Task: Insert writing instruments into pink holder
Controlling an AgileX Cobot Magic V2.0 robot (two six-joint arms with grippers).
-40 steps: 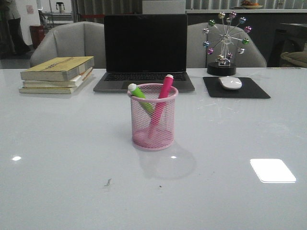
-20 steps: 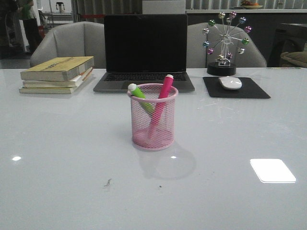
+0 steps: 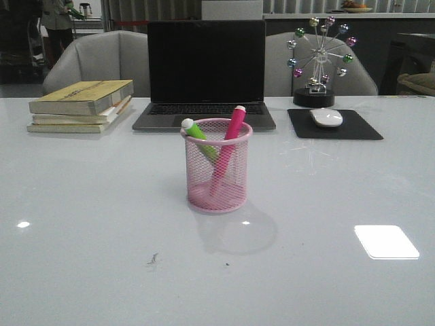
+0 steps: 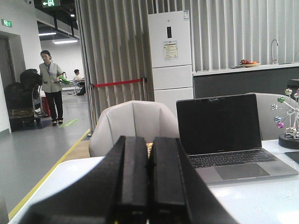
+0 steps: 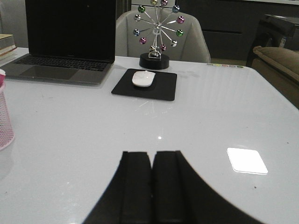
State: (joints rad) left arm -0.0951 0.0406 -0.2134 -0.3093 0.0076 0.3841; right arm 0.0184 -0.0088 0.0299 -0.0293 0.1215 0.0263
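In the front view, a stack of books (image 3: 81,105) was seen at the upper left of the frame, lying on the white table (image 3: 102,224). An open dark laptop (image 3: 205,75) was placed at the upper centre. Just below it, in the centre of the frame, the pink holder (image 3: 217,166) was standing upright on the table. Both markers were inside it: the green marker (image 3: 199,137) was leaned against the left part of the rim, and the pink marker (image 3: 229,149) was leaned against the right part, with its whitish end above the rim. At the upper right, a white mouse (image 3: 326,117) was resting on a black pad (image 3: 334,125), and a ferris-wheel ornament (image 3: 318,58) was seen behind it.

The left end effector (image 4: 149,179) was clenched, with its fingers pressed together and nothing between them. The right end effector (image 5: 152,186) was clenched in the same way, well above the bare table.
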